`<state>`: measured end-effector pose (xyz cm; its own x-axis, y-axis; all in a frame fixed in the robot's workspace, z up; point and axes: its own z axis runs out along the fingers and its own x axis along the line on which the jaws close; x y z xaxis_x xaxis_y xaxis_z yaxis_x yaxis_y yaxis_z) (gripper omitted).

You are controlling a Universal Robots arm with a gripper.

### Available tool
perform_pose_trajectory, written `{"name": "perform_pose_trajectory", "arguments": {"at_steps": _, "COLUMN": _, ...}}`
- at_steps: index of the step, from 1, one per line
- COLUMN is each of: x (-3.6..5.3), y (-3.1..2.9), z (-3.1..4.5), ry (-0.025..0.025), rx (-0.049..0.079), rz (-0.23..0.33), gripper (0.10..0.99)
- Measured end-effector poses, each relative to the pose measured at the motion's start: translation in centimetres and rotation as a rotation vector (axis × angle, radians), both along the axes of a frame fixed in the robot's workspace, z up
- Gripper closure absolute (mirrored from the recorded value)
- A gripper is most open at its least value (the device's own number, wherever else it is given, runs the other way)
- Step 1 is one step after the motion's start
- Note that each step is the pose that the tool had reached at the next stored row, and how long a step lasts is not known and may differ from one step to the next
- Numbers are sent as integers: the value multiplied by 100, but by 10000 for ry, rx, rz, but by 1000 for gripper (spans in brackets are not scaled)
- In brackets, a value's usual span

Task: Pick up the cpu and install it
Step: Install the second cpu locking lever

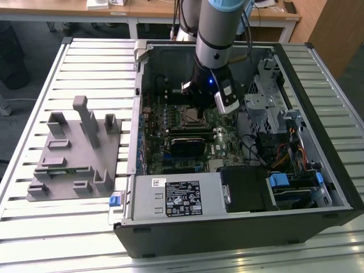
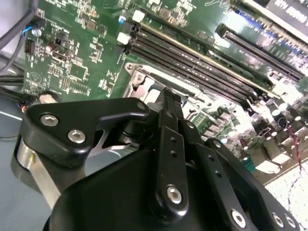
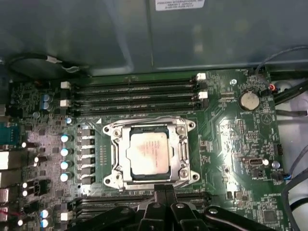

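Observation:
The cpu (image 3: 148,154) is a small square chip with a pale silver top, lying flat inside the metal socket frame (image 3: 113,159) on the green motherboard (image 3: 236,139). In the first wrist view my gripper (image 3: 163,189) is beside the socket's edge, its black fingers pressed together, holding nothing and apart from the chip. The second wrist view has the gripper (image 2: 172,94) close above the socket corner (image 2: 139,77). In the exterior view the gripper (image 1: 196,106) hangs inside the open computer case, just over the socket (image 1: 192,118).
Memory slots (image 3: 130,94) run beside the socket. A grey plastic fixture (image 1: 74,153) stands on the slatted table at the exterior view's left. A black ribbed block (image 1: 187,145), a silver labelled box (image 1: 176,196) and a drive cage (image 1: 273,108) with cables crowd the case.

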<state>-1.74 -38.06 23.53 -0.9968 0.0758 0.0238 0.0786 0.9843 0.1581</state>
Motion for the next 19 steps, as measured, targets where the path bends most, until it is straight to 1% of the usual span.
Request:
{"name": "perform_pose_trajectory", "arguments": {"at_steps": 4, "x": -7, "y": -100, "z": -3, "ry": 0, "rx": 20, "rz": -1, "gripper": 980}}
{"name": "perform_pose_trajectory", "arguments": {"at_steps": 5, "x": -20, "y": -121, "z": -5, "ry": 0, "rx": 24, "rz": -3, "gripper": 980}}
{"name": "perform_pose_trajectory", "arguments": {"at_steps": 6, "x": -50, "y": -129, "z": -6, "ry": 1, "rx": 26, "rz": -2, "gripper": 980}}
{"name": "perform_pose_trajectory", "arguments": {"at_steps": 9, "x": -171, "y": -138, "z": -13, "ry": 0, "rx": 38, "rz": -1, "gripper": 980}}
{"name": "perform_pose_trajectory", "arguments": {"at_steps": 13, "x": -294, "y": -139, "z": -30, "ry": 0, "rx": 45, "rz": -2, "gripper": 980}}
{"name": "perform_pose_trajectory", "arguments": {"at_steps": 19, "x": -303, "y": -136, "z": -122, "ry": 1, "rx": 71, "rz": -8, "gripper": 980}}
